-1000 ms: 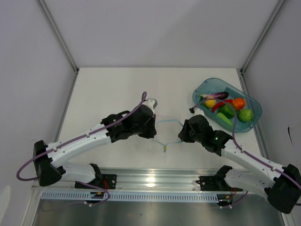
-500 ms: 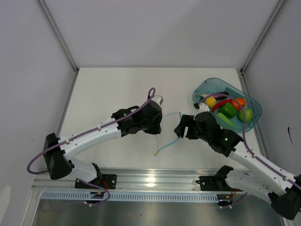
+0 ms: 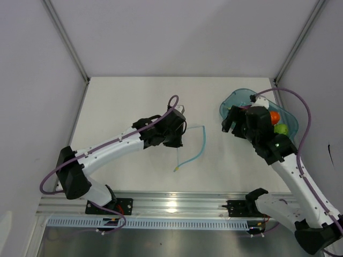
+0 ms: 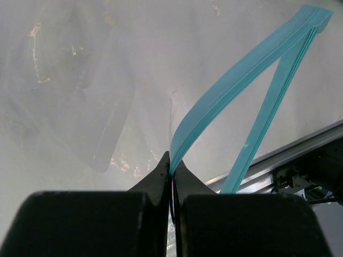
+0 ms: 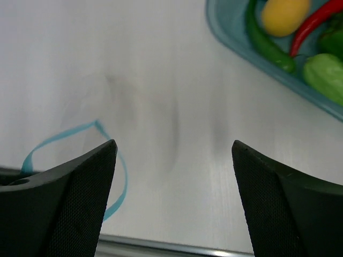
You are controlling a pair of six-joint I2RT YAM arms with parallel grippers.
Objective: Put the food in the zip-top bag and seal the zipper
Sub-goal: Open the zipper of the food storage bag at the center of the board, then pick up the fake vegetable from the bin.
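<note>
While my left pincer (image 4: 171,170) is clamped on the zipper (image 4: 236,80) of the zip-top bag (image 4: 80,80), my right pincer (image 5: 172,150) is spread wide and empty, with the food (image 5: 283,15) in the tray (image 5: 225,32) just ahead-right of it and the bag mouth off to its left, so the right arm is nearer.

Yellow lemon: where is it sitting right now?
In the right wrist view the yellow lemon sits at the top right, inside the teal tray, between a long green pepper and a red pepper.

light: bright, even | shadows: soft | glare: rail (image 3: 171,204) | blur: left wrist view hazy
</note>
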